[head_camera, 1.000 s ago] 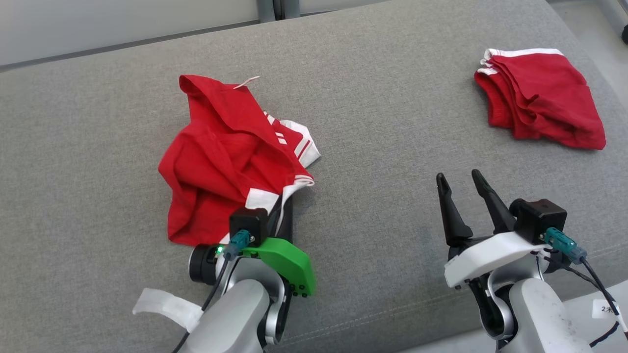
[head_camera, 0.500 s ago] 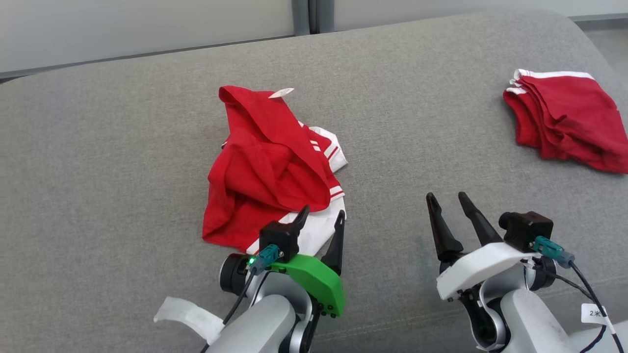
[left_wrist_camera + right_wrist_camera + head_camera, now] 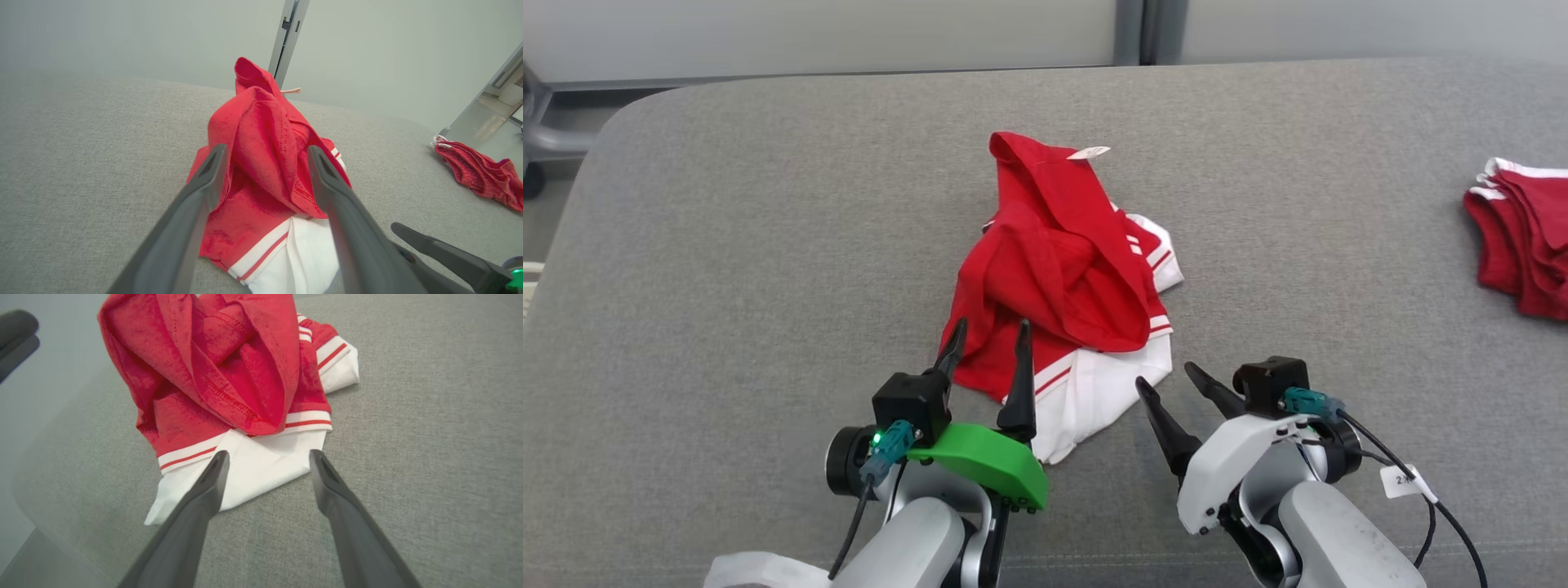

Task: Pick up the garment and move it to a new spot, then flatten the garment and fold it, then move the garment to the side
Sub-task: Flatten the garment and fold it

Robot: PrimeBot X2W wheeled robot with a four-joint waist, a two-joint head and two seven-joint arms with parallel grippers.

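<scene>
The garment [image 3: 1066,278] is a crumpled red heap with white, red-striped trim, lying mid-surface on the grey cushion [image 3: 727,245]. My left gripper [image 3: 990,335] stands open at the heap's near left edge, with its fingertips over the red cloth and nothing clamped. In the left wrist view the garment [image 3: 261,134] rises between and beyond the spread fingers of that gripper [image 3: 266,149]. My right gripper [image 3: 1166,376] is open just right of the white hem. In the right wrist view its fingers [image 3: 268,453] point at the white hem of the garment [image 3: 229,375].
A second red garment [image 3: 1523,245] lies folded at the far right of the cushion, also seen in the left wrist view [image 3: 482,173]. The cushion's rounded left corner [image 3: 596,155] drops to the floor. A pale wall runs behind.
My left gripper has opened and let go of the garment's white hem. The right gripper has come close to the hem. The camera has turned left, shifting the whole picture right.
</scene>
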